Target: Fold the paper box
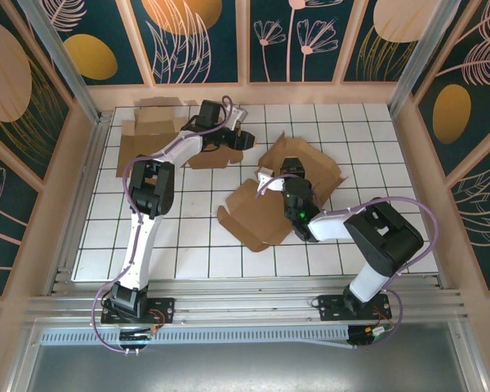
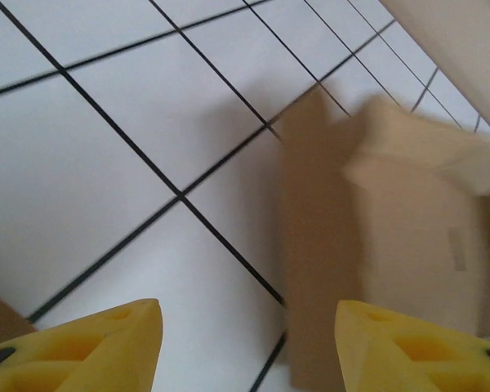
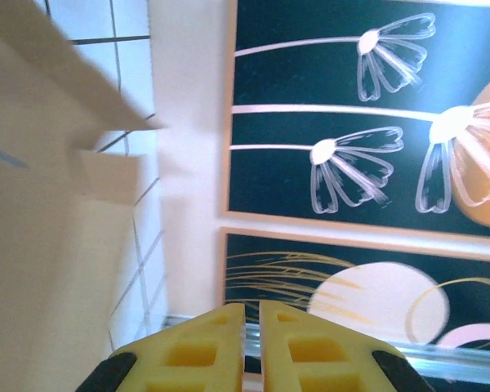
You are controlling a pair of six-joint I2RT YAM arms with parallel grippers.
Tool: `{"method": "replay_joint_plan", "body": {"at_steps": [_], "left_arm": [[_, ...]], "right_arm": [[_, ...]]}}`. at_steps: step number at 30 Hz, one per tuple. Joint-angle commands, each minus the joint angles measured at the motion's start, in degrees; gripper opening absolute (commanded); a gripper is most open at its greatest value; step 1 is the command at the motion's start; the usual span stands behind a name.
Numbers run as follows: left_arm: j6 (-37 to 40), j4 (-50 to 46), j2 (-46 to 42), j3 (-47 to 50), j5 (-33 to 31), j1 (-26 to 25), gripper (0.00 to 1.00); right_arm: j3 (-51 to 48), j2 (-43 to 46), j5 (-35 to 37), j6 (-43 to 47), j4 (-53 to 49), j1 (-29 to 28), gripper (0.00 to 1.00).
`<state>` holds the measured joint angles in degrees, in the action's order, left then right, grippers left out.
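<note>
Tiled table (image 1: pixel 196 245) | paper box (image 1: pixel 249 216) just beside right tool (image 1: pixel 265 176)

The paper box (image 1: pixel 249 214) is brown cardboard, lying opened out at the centre of the top view. One broad panel lies flat toward lower left, flaps rise toward upper right, and it seems only partly folded.

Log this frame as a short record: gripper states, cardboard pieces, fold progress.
left gripper: open, above the tiled table
right gripper: shut, cardboard at its side
pieces: far-left pile, flat centre sheet with raised flaps
fold progress: no closed box formed yet
</note>
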<state>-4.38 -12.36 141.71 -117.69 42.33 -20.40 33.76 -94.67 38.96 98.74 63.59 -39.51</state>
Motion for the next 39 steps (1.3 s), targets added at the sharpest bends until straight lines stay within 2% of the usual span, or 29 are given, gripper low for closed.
{"method": "replay_joint_plan", "body": {"at_steps": [1,3,4,5,6,7,8,9,10,11,14,22,25,29,33,36,39], "left_arm": [[1.2,-2.2,0.1,-1.0,4.2,-0.1,0.57],[2.1,-3.0,0.0,-1.1,4.2,-0.1,0.57],[1.9,-3.0,-0.3,-0.8,3.5,-0.1,0.57],[2.1,-3.2,-0.7,-0.2,2.6,-0.1,0.57],[2.0,-3.4,-1.2,0.6,1.6,-0.1,0.57],[2.0,-3.4,-2.0,1.6,0.3,-0.1,0.57],[1.7,-3.3,-3.1,3.0,-1.1,-0.1,0.57],[1.2,-2.5,-4.3,4.9,-2.2,-0.1,0.57],[0.6,-1.4,-5.8,7.0,-3.2,-0.1,0.56],[-0.3,-0.1,-7.5,9.6,-4.0,-0.1,0.56],[-2.3,3.4,-12.3,16.8,-4.1,-0.1,0.56],[-5.7,9.6,-25.7,34.9,-2.0,-0.2,0.58],[-6.6,11.9,-30.1,41.2,-1.9,-0.2,0.59],[-6.0,11.6,-32.3,44.2,-2.3,-0.2,0.6],[-6.2,11.6,-32.0,44.2,-1.5,-0.2,0.61],[-6.4,11.7,-31.5,43.7,-1.6,-0.2,0.61],[-6.4,11.4,-30.9,43.2,-1.8,-0.2,0.61]], "right_arm": [[-0.2,0.3,-0.4,6.1,10.0,-1.5,0.14],[0.4,1.4,-0.6,3.0,5.5,-2.3,0.14],[1.8,2.1,0.0,-1.3,0.2,-2.3,0.18],[5.6,3.5,0.9,-10.0,-12.9,-1.5,0.25],[13.4,5.0,-1.2,-23.1,-37.8,0.4,0.3],[22.1,4.8,-9.0,-38.3,-60.6,3.2,0.39],[31.5,3.1,-21.9,-51.2,-77.8,7.6,0.64],[37.0,0.7,-33.5,-60.8,-85.9,14.0,0.78],[41.4,-1.1,-40.6,-65.8,-89.3,18.8,0.84],[45.0,-3.2,-45.4,-69.9,-91.5,23.0,0.87],[52.3,-8.5,-48.7,-73.6,-94.6,29.2,0.87],[71.4,-25.8,-54.2,-73.4,-107.3,35.2,0.86],[72.2,-29.2,-54.4,-73.1,-106.7,36.7,0.87],[71.5,-31.6,-55.7,-72.7,-105.1,37.4,0.86],[70.0,-32.6,-53.6,-71.9,-102.7,37.4,0.79],[69.7,-33.5,-53.2,-70.9,-102.6,37.5,0.68],[69.0,-33.9,-53.8,-70.3,-102.5,37.4,0.62]]}}
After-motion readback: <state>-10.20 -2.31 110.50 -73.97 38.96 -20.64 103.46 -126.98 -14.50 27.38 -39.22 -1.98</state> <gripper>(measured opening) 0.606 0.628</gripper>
